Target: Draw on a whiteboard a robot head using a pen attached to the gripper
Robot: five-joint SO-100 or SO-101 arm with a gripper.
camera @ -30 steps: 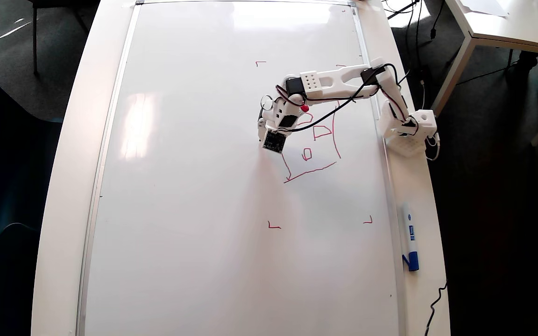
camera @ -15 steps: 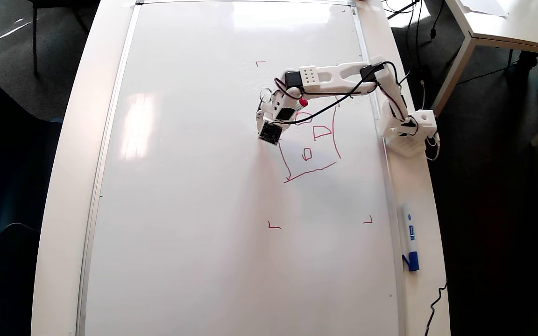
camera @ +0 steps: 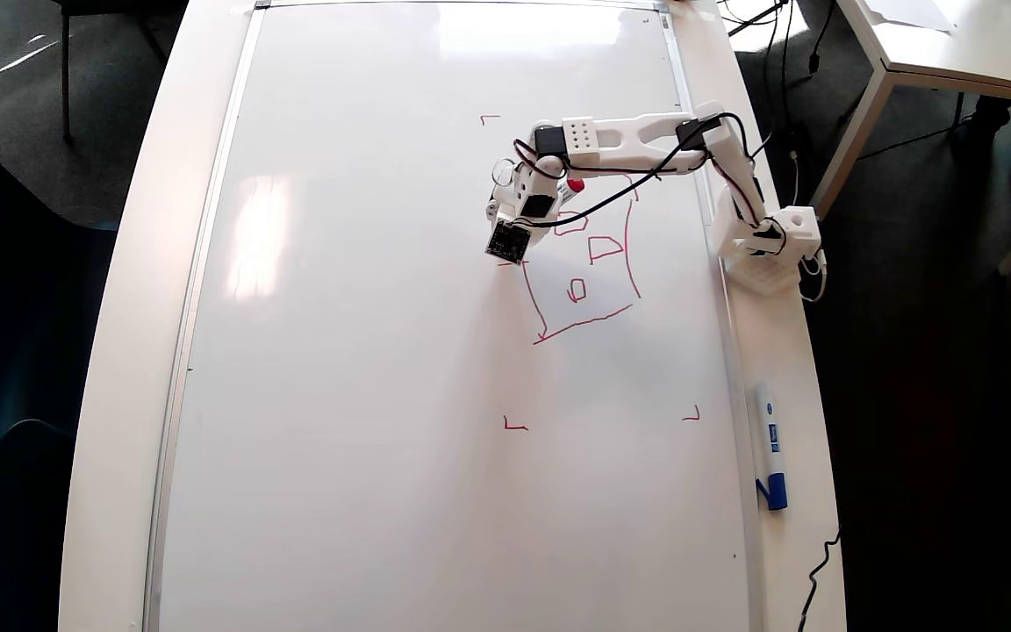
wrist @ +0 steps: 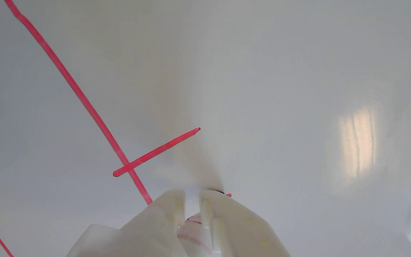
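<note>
Hand [wrist: 192, 200] closed on pen [camera: 572, 185], tip on whiteboard [camera: 365, 351] just left of robot head [camera: 584, 276], toward worktop's right edge. Side box not drawn: keep light, even tip pressure, short slow strokes, close corners.

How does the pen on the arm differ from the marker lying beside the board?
The pen has a red end and sits in the gripper over the whiteboard; the blue-capped marker lies loose off the board's right edge in the overhead view. The pen has drawn the robot head; no blue lines show. Both have white bodies.
</note>
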